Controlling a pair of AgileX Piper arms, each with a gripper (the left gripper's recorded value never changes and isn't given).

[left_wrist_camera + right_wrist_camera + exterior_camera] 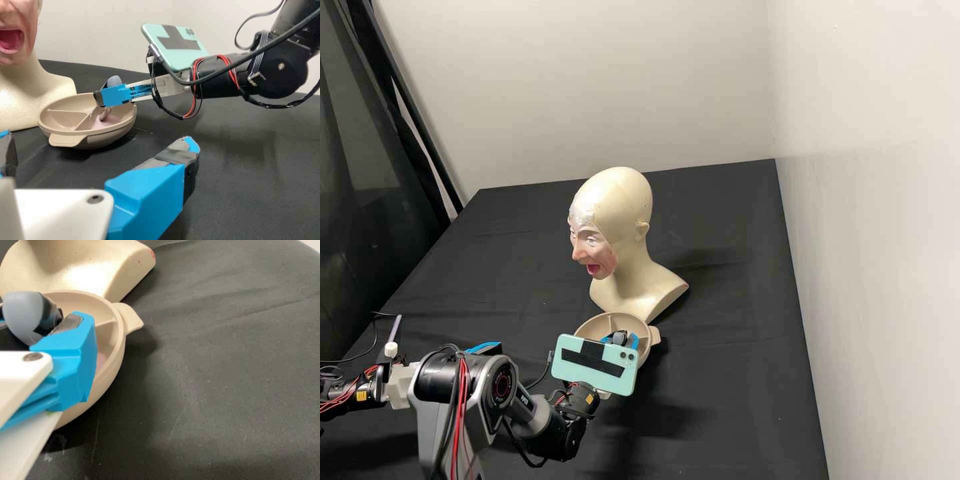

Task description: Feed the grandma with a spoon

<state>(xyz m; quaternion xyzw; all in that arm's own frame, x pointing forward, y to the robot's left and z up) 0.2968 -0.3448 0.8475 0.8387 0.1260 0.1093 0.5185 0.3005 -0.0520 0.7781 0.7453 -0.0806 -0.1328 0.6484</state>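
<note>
Grips the spoon (114, 81) in the right pincer (107, 96), blue fingers (70, 360) clenched on the shaft just under its rounded grey end. Holds it steep, close to upright: grey end above the fingers, lower end down inside the bowl (75, 134), in the compartment with pinkish filling. Hangs that pincer directly over the bowl's inside, a little above the rim, toward 5 o'clock of the bowl's middle in the high view.

Has the bowl on the black desk (733, 300) at 6 o'clock of the grandma head (613, 213), just beside the base of the bust (100, 270), tab handle (129, 320) sticking out at 3 o'clock. Has the head upright, mouth open, facing 8 o'clock, higher than the spoon.

Lays the right arm (540, 417) low over the desk from 7 o'clock, forearm close to level, a teal phone (597, 363) with black tape strapped on top of the wrist, red and black cables (192, 90) looped alongside.

Parks the left pincer (98, 141) low by the desk at 9 o'clock of the bowl, apart from it, fingers (165, 167) spread wide, nothing between them, aimed at the bowl and the bust.
</note>
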